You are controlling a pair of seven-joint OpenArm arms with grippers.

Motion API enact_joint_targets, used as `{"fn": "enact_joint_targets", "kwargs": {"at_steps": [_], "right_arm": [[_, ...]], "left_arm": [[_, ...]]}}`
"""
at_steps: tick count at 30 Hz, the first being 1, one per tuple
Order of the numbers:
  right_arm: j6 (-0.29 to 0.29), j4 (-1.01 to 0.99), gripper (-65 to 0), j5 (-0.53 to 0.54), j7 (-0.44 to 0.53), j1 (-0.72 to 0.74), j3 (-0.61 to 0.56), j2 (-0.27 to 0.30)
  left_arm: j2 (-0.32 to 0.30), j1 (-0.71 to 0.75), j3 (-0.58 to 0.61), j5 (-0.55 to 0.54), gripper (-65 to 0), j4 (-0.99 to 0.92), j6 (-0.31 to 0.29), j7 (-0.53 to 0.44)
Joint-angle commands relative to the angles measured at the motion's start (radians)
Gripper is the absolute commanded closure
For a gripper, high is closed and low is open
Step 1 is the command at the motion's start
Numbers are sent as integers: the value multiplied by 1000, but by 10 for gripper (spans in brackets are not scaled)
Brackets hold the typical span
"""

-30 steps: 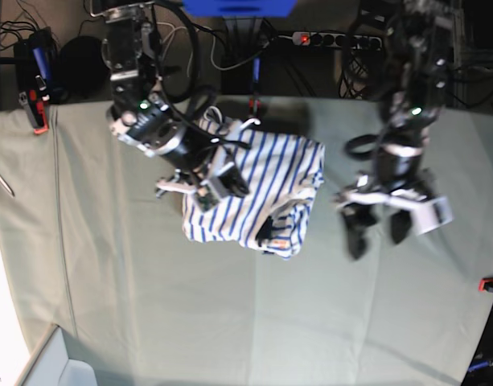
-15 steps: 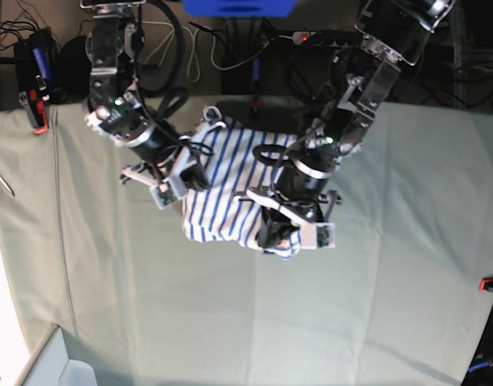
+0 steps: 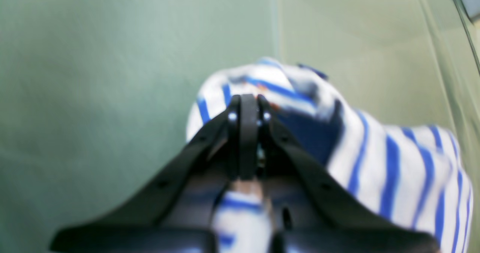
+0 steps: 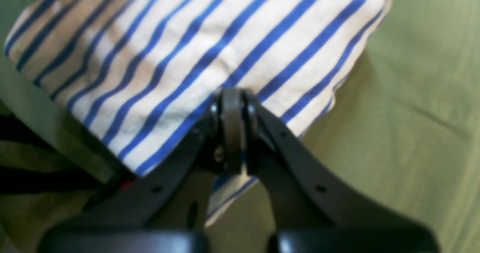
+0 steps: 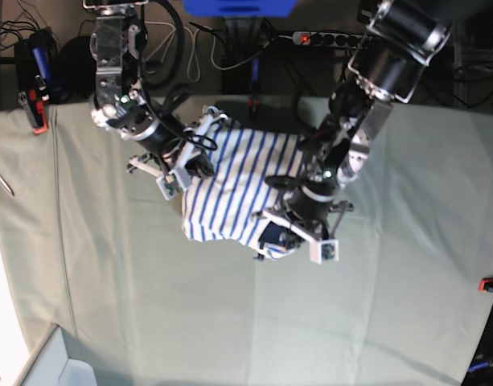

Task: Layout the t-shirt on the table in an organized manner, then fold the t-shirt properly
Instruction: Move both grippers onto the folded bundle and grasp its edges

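The table (image 5: 375,305), draped in pale grey-green cloth, fills the base view. The bunched t-shirt (image 5: 230,189) lies toward twelve o'clock

No writing, brand, number or sign can be read anywhere; the views by each claw are too blurred for lettering.

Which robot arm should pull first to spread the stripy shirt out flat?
Probably the left gripper: it pinches the bunched end of the t-shirt and has bare table beside it. The right gripper already grips a flatter edge.
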Motion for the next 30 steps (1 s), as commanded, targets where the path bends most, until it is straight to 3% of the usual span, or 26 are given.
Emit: {"fn": "enact_joint_targets", "kwargs": {"at_steps": [1, 13, 18, 22, 24, 28, 30], "right_arm": [[3, -5, 0, 13, 18, 7, 0, -1], [3, -17, 0, 13, 19, 5, 2, 26], [3, 118, 0, 14, 15, -21, 2, 22], [3, 155, 0, 14, 12, -21, 2, 22], [3, 160, 0, 14, 12, -21, 2, 26], [3, 163, 0, 14, 12, -19, 2, 26], [3, 163, 0, 14, 12, -19, 8, 27]], "left_arm": [[4, -36, -1, 6, -2, 10, -13, -23], [1, -134, -24, 6, -2, -211, -13, -26], [1, -91, -177, 4, -4, -79, -13, -17], [-2, -19, -223, 3, -17, 82, -13, -17], [-8, 23, -222, 3, -89, 160, -13, -14], [-22, 147, -222, 3, -354, 317, -12, -14], [-22, 214, -222, 3, -403, 396, -10, -14]]}}
